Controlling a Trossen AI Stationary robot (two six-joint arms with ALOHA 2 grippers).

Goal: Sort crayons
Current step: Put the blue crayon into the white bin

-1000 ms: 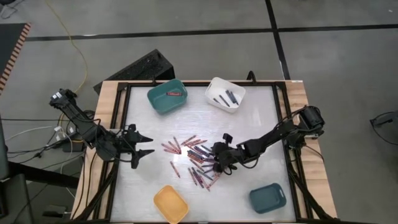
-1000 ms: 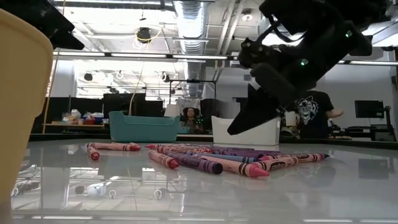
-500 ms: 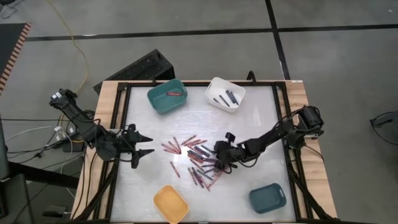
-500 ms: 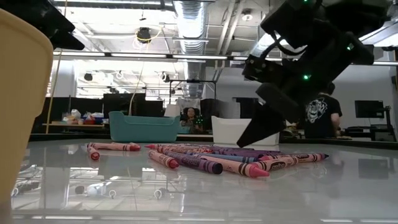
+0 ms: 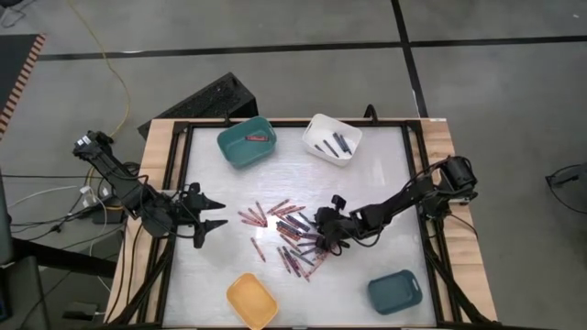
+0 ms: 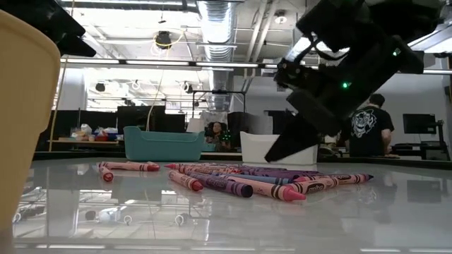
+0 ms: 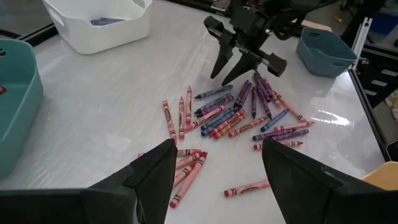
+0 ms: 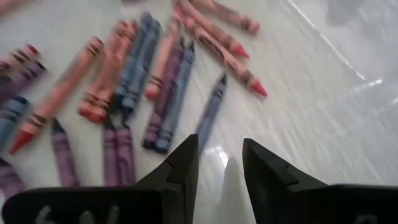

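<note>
The crayons (image 5: 289, 231) lie scattered in a loose heap near the middle of the table (image 5: 385, 183), red, pink and dark purple-blue sticks pointing every way, most of them touching or crossing one another. A few red ones lie a little apart on the heap's left side, and one lies alone closer to the front edge.

The right gripper (image 5: 320, 240) hangs low over the right part of the heap. Its fingers (image 8: 180, 168) stand a narrow way apart and hold nothing; in the right wrist view the bare tabletop shows between them, and a dark blue crayon (image 8: 210, 114) lies just ahead of the tips. In the low view the gripper's dark tip (image 6: 282, 147) hangs just above the crayons without touching them.

The left gripper (image 5: 213, 214) waits near the left edge of the table, above the bare surface and well apart from the heap. Its fingers (image 7: 155, 171) are spread wide and empty.

A teal bin (image 5: 246, 141) stands near the back-left corner with one red crayon inside. A white bin (image 5: 331, 137) stands at the back edge with several dark crayons in it. A yellow bin (image 5: 252, 300) sits at the front edge, and another teal bin (image 5: 395, 291) near the front-right corner.

In the low view a person (image 6: 367, 130) in a dark printed shirt stands in the room beyond the table.
</note>
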